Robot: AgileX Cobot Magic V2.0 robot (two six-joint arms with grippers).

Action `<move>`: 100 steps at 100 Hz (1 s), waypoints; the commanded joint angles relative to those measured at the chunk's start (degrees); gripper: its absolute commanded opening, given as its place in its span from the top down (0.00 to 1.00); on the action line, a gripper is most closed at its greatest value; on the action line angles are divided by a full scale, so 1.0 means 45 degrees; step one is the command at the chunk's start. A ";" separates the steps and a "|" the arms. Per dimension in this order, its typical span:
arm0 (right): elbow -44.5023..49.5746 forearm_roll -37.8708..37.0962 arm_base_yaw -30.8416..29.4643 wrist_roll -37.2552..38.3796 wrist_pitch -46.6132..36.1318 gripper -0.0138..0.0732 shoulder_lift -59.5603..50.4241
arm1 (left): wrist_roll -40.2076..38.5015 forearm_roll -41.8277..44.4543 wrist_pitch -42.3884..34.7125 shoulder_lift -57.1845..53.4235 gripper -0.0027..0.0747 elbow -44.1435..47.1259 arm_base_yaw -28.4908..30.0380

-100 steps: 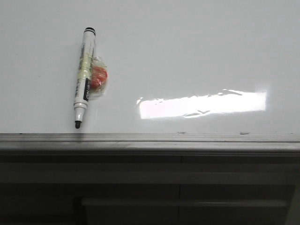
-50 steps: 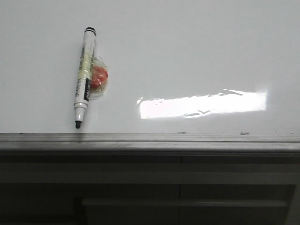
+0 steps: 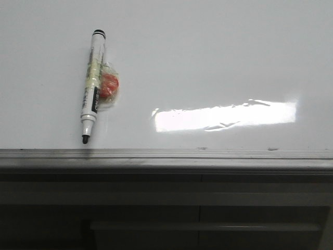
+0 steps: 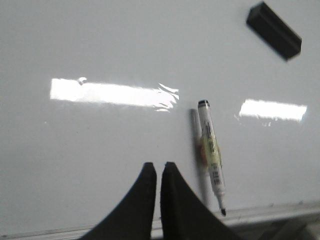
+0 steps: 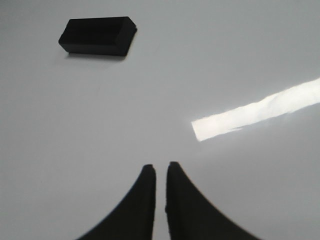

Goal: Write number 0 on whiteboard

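Observation:
The whiteboard (image 3: 218,62) is glossy white and bare; no number 0 shows on it in any view. An uncapped white marker (image 3: 92,86) with a black tip lies on the board at the left, tip toward the grey edge rail (image 3: 208,154). A red lump in clear wrap (image 3: 109,86) is stuck to its side. My left gripper (image 4: 159,166) is shut and empty, held well back from the marker (image 4: 211,150). My right gripper (image 5: 160,167) is shut and empty over bare board (image 5: 225,60). Neither gripper shows in the front view.
A black block eraser (image 4: 273,30) lies on the board beyond the marker; it also shows in the right wrist view (image 5: 97,36). Bright glare strips cross the board (image 3: 223,117). Grey cabinet fronts (image 3: 197,208) lie below the rail.

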 commanded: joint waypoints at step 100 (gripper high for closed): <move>-0.2038 -0.0230 0.0024 -0.1163 0.0324 0.39 0.4052 | -0.3286 0.1560 0.0479 1.2603 0.49 -0.6709 -0.5775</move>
